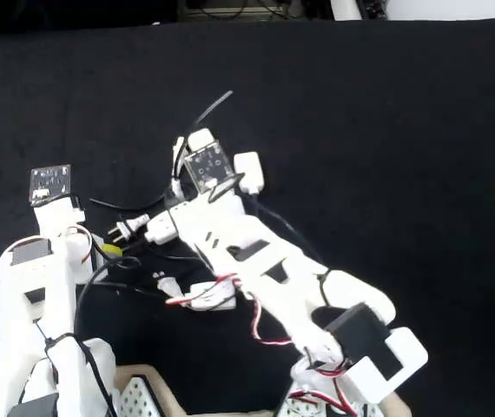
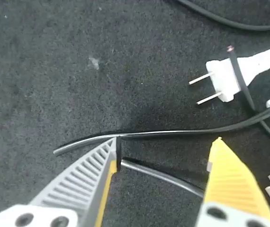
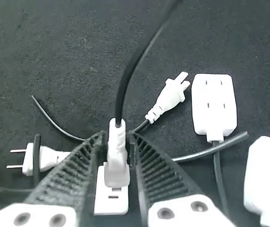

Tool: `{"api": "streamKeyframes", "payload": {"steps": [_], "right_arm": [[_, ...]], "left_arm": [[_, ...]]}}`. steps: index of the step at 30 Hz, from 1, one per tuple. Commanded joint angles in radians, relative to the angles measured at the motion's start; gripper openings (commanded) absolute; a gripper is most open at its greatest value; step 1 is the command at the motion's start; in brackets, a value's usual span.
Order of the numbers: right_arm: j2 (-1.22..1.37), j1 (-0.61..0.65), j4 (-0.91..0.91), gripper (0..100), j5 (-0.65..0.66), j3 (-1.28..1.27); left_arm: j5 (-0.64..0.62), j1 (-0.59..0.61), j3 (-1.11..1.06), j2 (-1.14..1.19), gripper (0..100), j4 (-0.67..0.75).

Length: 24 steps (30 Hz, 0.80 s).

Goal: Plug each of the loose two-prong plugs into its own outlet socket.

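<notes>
My right gripper (image 3: 117, 137) has its black fingers shut on a white plug (image 3: 117, 156) with a black cord. That plug stands in a white outlet block (image 3: 111, 198) under the fingers. Beyond it lie a loose white plug (image 3: 170, 99) and a white outlet block (image 3: 214, 104). Another loose two-prong plug (image 3: 35, 158) lies to one side. My left gripper (image 2: 166, 142) is open, low over the black cloth, with a thin black cable (image 2: 173, 133) running across between its grey and yellow fingers. A white two-prong plug (image 2: 225, 80) lies just past them, also seen from above (image 1: 130, 228).
Black cords (image 1: 217, 104) snake over the black tablecloth (image 1: 386, 130) around the plugs. A further white block (image 3: 267, 175) sits beside the right gripper. Both arm bases stand at the near edge; the far and right parts of the table are bare cloth.
</notes>
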State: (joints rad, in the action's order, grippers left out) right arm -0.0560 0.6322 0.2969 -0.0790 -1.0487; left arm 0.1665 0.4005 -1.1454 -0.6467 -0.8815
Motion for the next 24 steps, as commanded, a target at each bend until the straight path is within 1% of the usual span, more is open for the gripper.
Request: {"api": "streamKeyframes", "payload": {"steps": [1, 7, 20, 24], "right_arm": [[-0.019, -0.017, 0.017, 1.1, 0.012, -0.002], [-0.027, 0.023, 0.014, 1.1, 0.011, -0.024], [-0.019, 0.026, 0.011, 1.1, 0.011, -0.025], [-0.024, 0.034, -0.026, 1.1, 0.012, -0.038]], "left_arm": [[0.003, 0.012, 0.004, -0.02, 30, 0.012], [0.003, 0.012, 0.004, -0.02, 30, 0.012], [0.003, 0.012, 0.004, -0.02, 30, 0.012], [0.003, 0.012, 0.004, -0.02, 30, 0.012]]}}
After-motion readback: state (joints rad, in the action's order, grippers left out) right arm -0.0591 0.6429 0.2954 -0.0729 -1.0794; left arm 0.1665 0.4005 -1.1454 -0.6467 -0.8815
